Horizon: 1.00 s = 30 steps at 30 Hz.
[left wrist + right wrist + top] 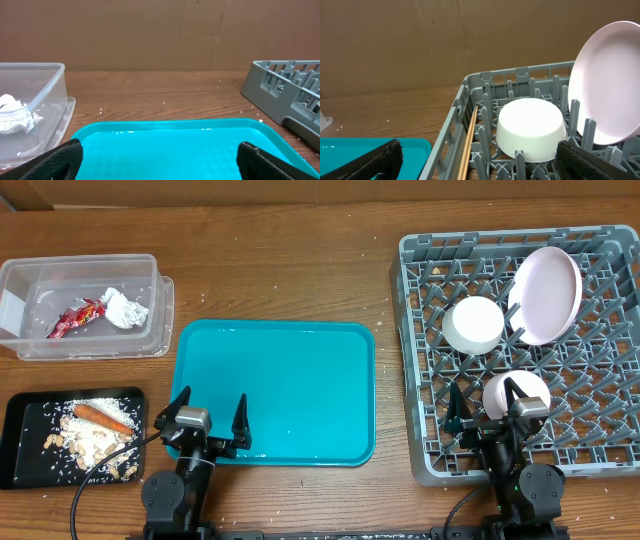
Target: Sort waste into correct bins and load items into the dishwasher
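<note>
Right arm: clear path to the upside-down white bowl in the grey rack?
Probably yes. The open right tool is over the near part of the grey plastic lattice rack; the inverted white round bowl sits straight ahead, only low pegs between. The white round plate leans beside it, clear.

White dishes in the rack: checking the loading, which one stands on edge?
The large flat white plate, far right in the grey plastic dish rack; the white bowl and small white cup sit low, not on edge.
</note>
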### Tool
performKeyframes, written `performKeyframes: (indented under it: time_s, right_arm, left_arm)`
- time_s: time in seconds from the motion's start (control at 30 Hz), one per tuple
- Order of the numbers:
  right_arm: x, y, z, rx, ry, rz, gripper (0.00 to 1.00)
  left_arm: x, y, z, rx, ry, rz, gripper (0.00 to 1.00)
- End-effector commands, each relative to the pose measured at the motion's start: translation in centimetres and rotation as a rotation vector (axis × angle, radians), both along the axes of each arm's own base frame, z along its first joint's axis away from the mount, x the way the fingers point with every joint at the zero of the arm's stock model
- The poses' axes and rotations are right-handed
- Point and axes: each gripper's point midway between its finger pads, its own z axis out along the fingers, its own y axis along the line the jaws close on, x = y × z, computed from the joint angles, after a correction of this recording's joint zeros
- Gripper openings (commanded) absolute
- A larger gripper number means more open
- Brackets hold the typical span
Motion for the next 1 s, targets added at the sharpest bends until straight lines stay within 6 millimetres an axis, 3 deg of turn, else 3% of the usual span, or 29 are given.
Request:
performKeyframes:
  time_s: [0.0, 0.97]
  right_arm:
    - [0.01, -0.09, -0.09, -0.007, -0.009, -0.006, 1.00]
    - [0.01, -0.09, -0.09, -0.007, -0.009, -0.006, 1.00]
  left_arm:
    - [-0.01, 0.16, -0.03, 0.035, -0.010, 0.010, 1.00]
    - [0.04, 0.47, -0.04, 0.050, -0.012, 0.027, 1.00]
